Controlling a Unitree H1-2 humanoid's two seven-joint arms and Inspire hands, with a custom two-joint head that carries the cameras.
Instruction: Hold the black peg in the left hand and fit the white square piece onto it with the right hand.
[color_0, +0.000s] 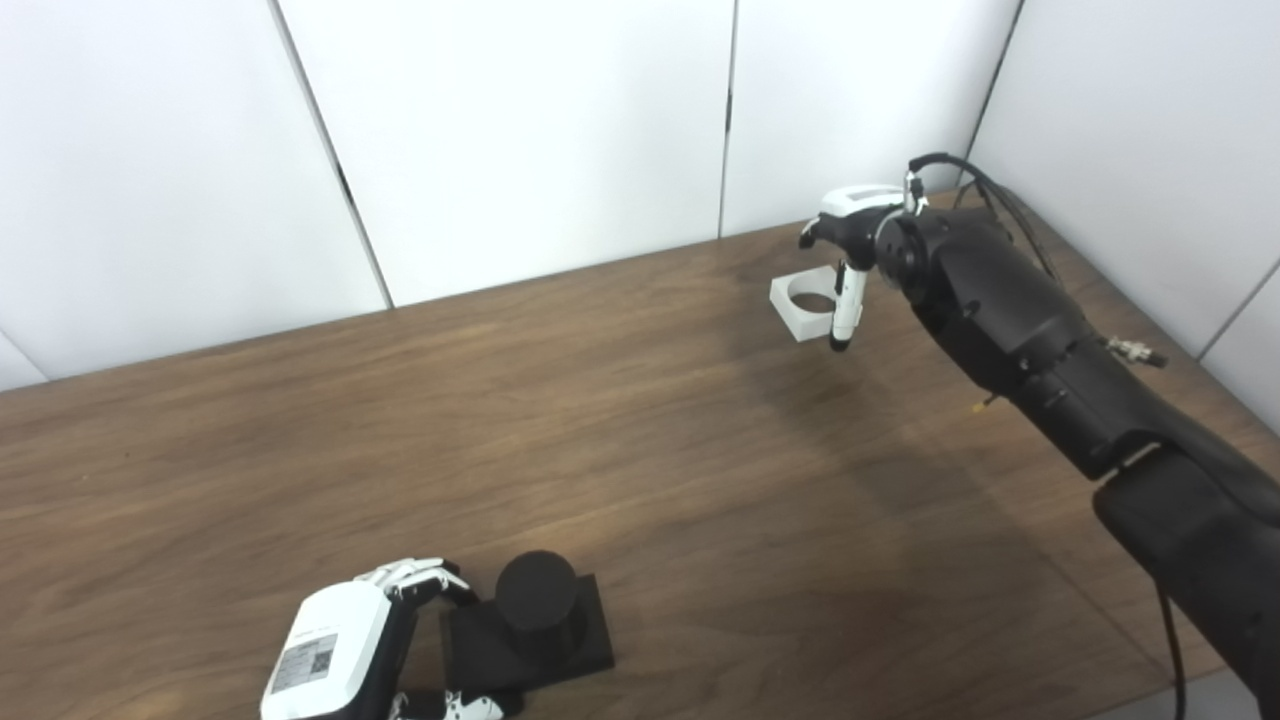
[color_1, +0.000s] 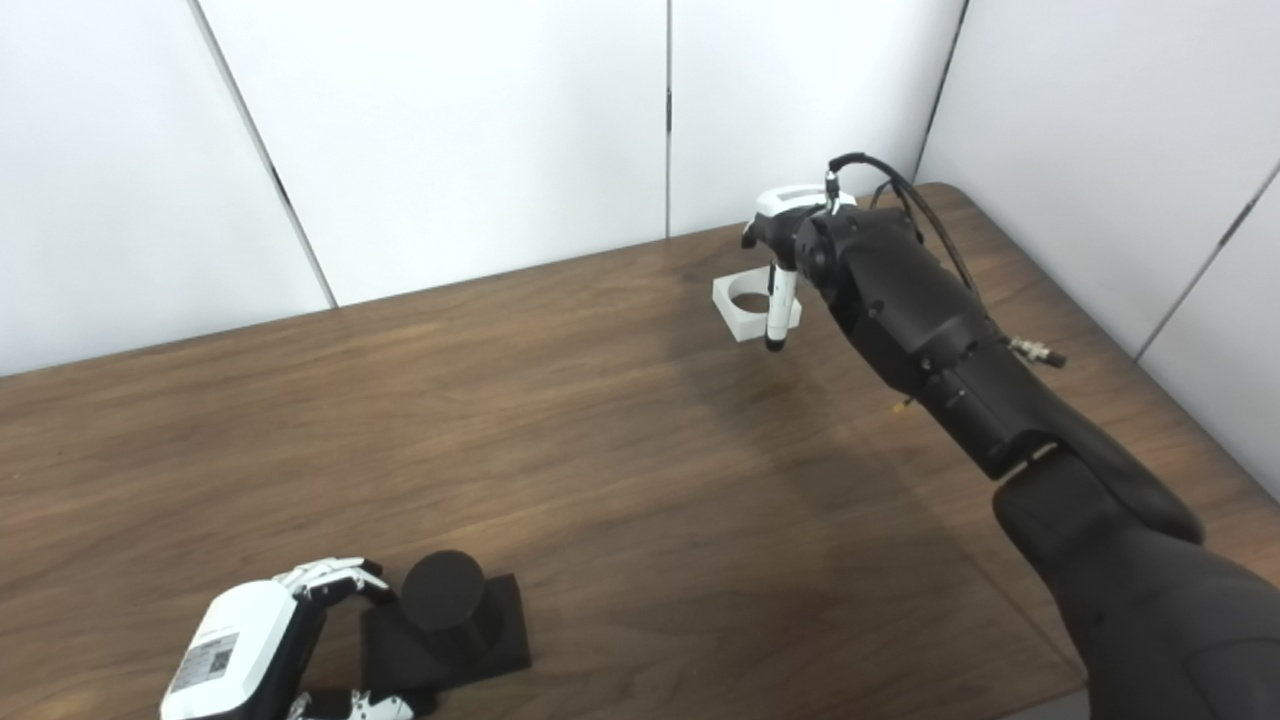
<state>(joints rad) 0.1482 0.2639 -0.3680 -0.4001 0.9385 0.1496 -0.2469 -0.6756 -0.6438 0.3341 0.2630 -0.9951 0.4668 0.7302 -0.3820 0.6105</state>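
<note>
The black peg, a short cylinder on a square black base, stands on the table near the front left. My left hand wraps the base's left side, fingers against the far corner and thumb against the near edge. The white square piece, with a round hole, lies flat at the far right. My right hand hovers just over its right side, thumb pointing down in front of it and not holding it. A dark-tipped finger reaches out above the piece.
The brown wooden table ends at white wall panels at the back and right. My black right forearm stretches diagonally over the table's right part, with cables near the wrist.
</note>
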